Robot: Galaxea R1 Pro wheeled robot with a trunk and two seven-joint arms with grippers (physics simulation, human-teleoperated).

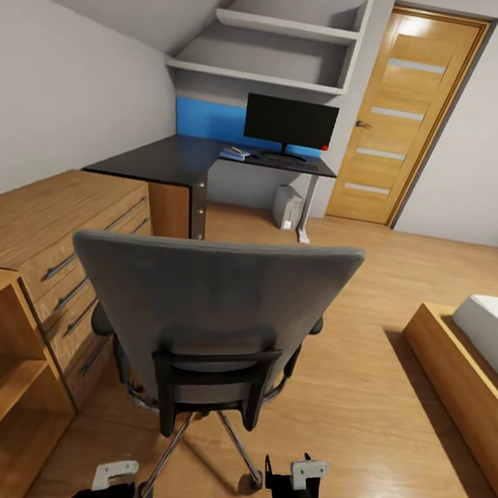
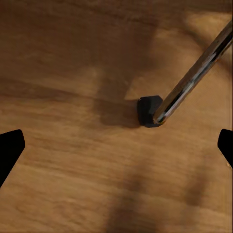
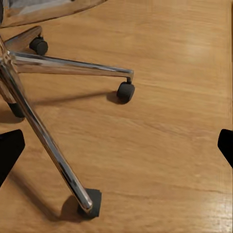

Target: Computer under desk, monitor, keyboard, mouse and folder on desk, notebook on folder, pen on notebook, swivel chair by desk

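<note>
- Standing with its back to the robot, the swivel chair [image 1: 211, 307] sits on the wooden floor [image 1: 385, 401] beside the wooden dresser [image 1: 31, 245], well apart from the surface — the desk [image 1: 166, 161] at the far wall.
- Monitor [image 1: 290, 122], keyboard [image 1: 288, 161] and what looks like the blue folder [image 1: 233, 153] with a stack on it lie on that surface; the computer [image 1: 287, 207] stands beneath it.
- The left gripper [image 1: 106, 484] and right gripper [image 1: 306, 479] hang low behind the chair, both spread wide and holding nothing.
- Judged from its chrome star base [image 3: 43, 131] and casters [image 3: 125, 91], the chair is heavy but rolls freely — likely to swivel or veer if pushed off-centre.
- The stiff black backrest frame [image 1: 212, 372] seems the firmest hold; the grey padding would probably yield.
</note>
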